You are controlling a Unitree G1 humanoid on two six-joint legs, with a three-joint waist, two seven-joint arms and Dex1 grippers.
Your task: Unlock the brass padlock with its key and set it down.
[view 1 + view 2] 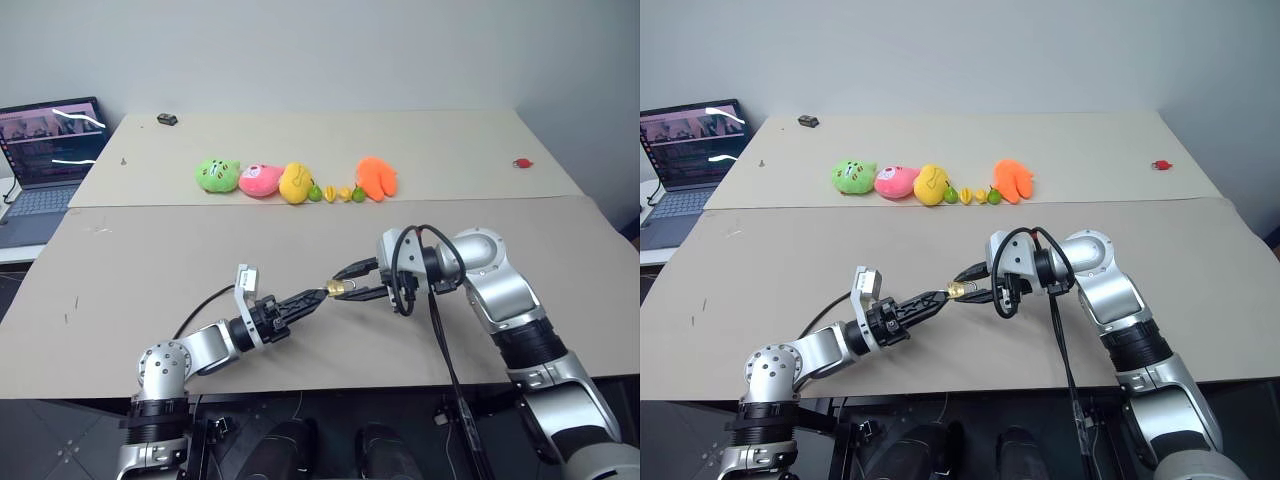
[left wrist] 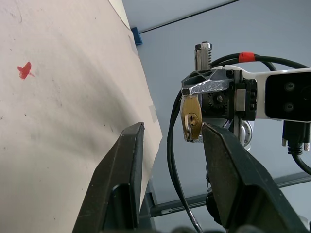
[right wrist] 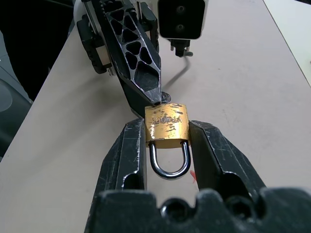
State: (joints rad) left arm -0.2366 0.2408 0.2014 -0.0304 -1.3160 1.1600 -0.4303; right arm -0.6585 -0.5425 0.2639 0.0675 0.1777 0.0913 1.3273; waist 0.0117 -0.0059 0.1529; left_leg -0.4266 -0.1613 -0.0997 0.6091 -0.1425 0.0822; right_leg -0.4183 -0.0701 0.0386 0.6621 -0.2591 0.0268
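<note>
The brass padlock (image 3: pixel 166 127) is clamped by its body between the two fingers of my right gripper (image 3: pixel 166 132), its silver shackle closed and pointing back toward the wrist. It hangs above the tan table (image 1: pixel 150 270), near the front middle. My left gripper (image 1: pixel 312 298) points at the padlock's keyhole end, and one fingertip (image 3: pixel 154 94) almost touches it. In the left wrist view its fingers (image 2: pixel 121 184) stand apart with nothing between them, and the padlock (image 2: pixel 191 119) has the key in its keyhole.
A row of plush toys runs across the far half: green (image 1: pixel 218 175), pink (image 1: pixel 259 180), yellow (image 1: pixel 296 183), orange (image 1: pixel 377 177), with tiny toy fruits (image 1: pixel 335 192) between. An open laptop (image 1: pixel 45 150) stands at far left. A small red item (image 1: pixel 521 162) lies far right.
</note>
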